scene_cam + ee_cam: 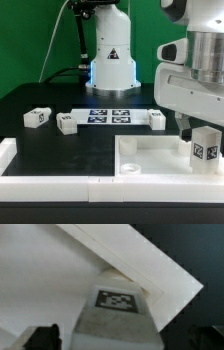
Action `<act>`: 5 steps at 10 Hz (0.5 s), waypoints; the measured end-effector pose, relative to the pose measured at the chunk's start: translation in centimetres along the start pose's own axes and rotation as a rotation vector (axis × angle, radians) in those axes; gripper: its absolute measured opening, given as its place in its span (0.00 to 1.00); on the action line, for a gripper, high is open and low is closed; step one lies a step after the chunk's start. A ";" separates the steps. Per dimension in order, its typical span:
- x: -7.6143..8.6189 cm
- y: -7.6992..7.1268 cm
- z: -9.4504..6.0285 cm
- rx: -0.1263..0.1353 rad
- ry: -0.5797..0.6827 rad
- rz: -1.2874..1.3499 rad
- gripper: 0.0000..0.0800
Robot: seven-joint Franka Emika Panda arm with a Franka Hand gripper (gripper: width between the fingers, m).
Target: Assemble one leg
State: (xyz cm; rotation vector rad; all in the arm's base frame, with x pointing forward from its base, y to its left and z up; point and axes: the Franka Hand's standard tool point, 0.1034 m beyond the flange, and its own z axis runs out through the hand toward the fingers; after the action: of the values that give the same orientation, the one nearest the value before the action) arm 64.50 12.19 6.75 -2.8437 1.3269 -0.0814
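Observation:
My gripper (197,130) hangs over the near right corner of the large white tray-like part (150,155) in the exterior view. A leg (205,148), a chunky white block with a tag, stands upright at that corner between my fingers. In the wrist view the same leg (118,303) stands against the tray's corner wall (150,269), tag facing the camera. One dark finger (45,336) shows beside it with a strip of white between them, and there is a dark gap on the other side. The jaws stand open around the leg.
Three more legs lie on the black table: two on the exterior view's left (38,117) (67,124) and one toward the right (157,120). The marker board (110,113) lies between them in front of the arm's base. A white rail (60,185) runs along the near edge.

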 end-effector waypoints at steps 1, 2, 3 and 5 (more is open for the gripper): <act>0.0 0.0 0.0 0.003 0.003 -0.173 0.81; -0.1 -0.1 0.0 0.003 0.002 -0.281 0.81; -0.3 -0.2 -0.1 0.005 0.002 -0.363 0.81; -0.3 -0.2 -0.1 0.005 0.004 -0.542 0.81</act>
State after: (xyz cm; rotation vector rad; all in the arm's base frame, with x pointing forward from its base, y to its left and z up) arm 64.49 12.58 6.84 -3.1065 0.5182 -0.0885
